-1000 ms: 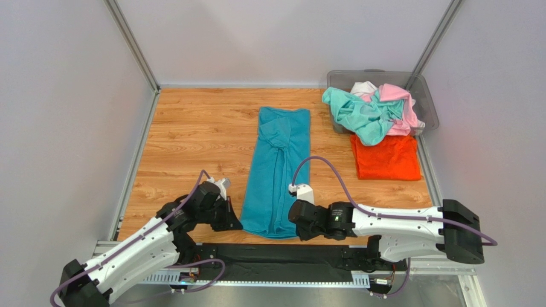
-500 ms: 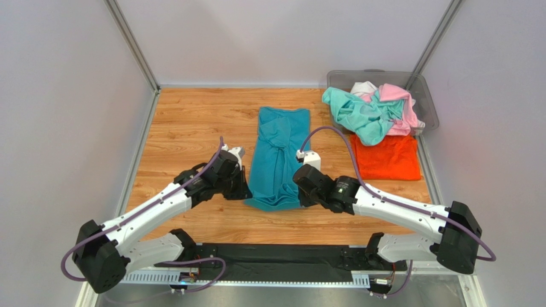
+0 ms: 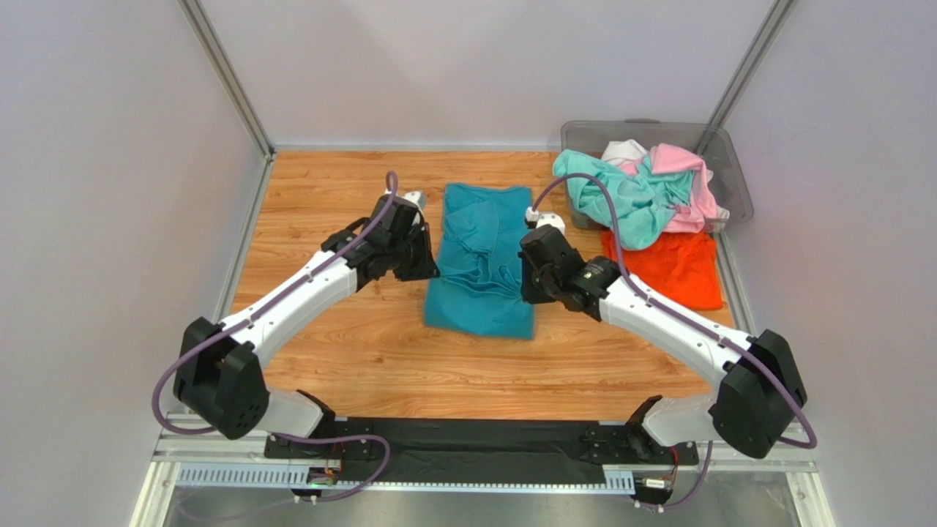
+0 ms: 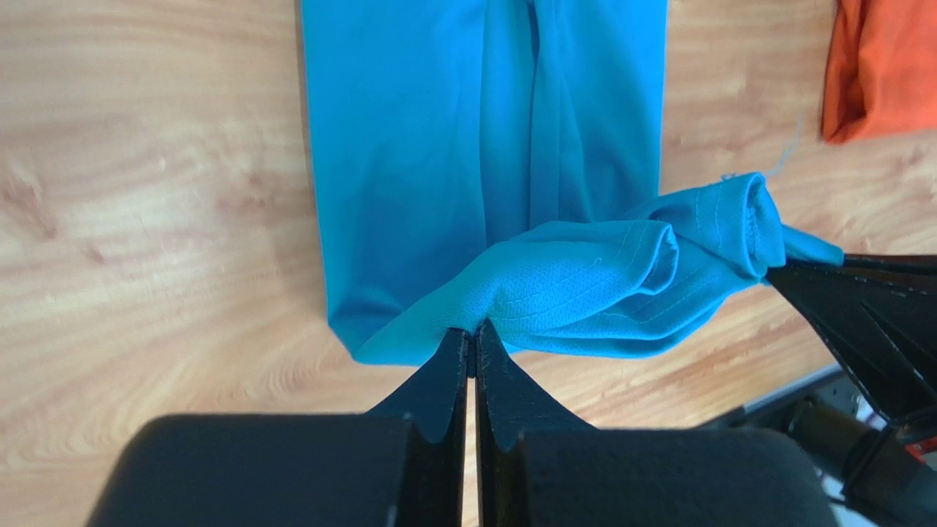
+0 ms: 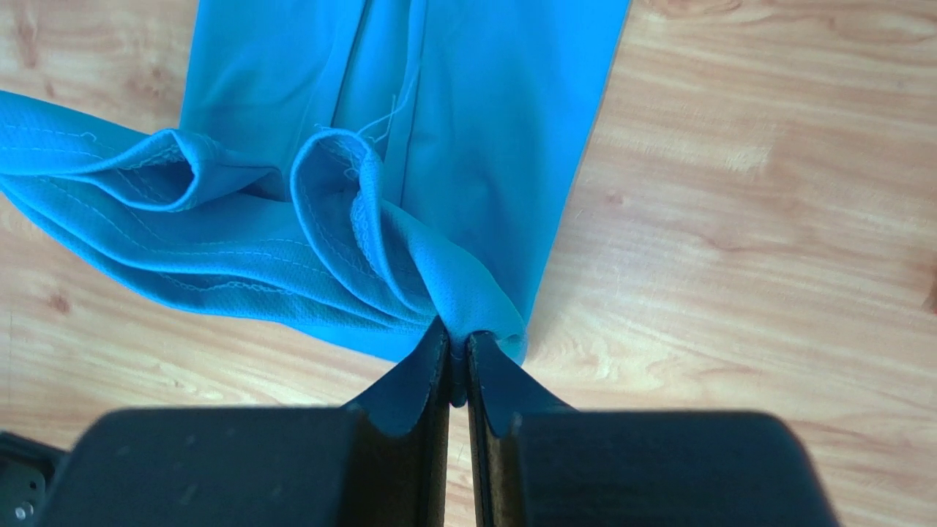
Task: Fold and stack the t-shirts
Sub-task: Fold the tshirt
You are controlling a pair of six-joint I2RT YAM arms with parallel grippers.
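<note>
The teal-blue t-shirt (image 3: 481,264) lies lengthwise in the middle of the wooden table, its near hem lifted and carried over the rest. My left gripper (image 3: 421,261) is shut on the hem's left corner (image 4: 484,313). My right gripper (image 3: 532,275) is shut on the hem's right corner (image 5: 462,307). Both hold the hem above the flat part of the shirt (image 4: 440,132) (image 5: 484,121). The orange t-shirt (image 3: 663,269) lies folded at the right. The mint-green (image 3: 612,192), pink (image 3: 682,176) and white (image 3: 624,150) t-shirts are heaped in the bin.
The grey translucent bin (image 3: 735,176) stands at the back right corner. Metal rails edge the table's left (image 3: 236,264) and right sides. The orange shirt's edge shows at the top right of the left wrist view (image 4: 880,66).
Both grippers have moved from the near edge toward the back, carrying the teal-blue shirt's hem over the shirt. The visible length of the shirt has shortened by about a third.
</note>
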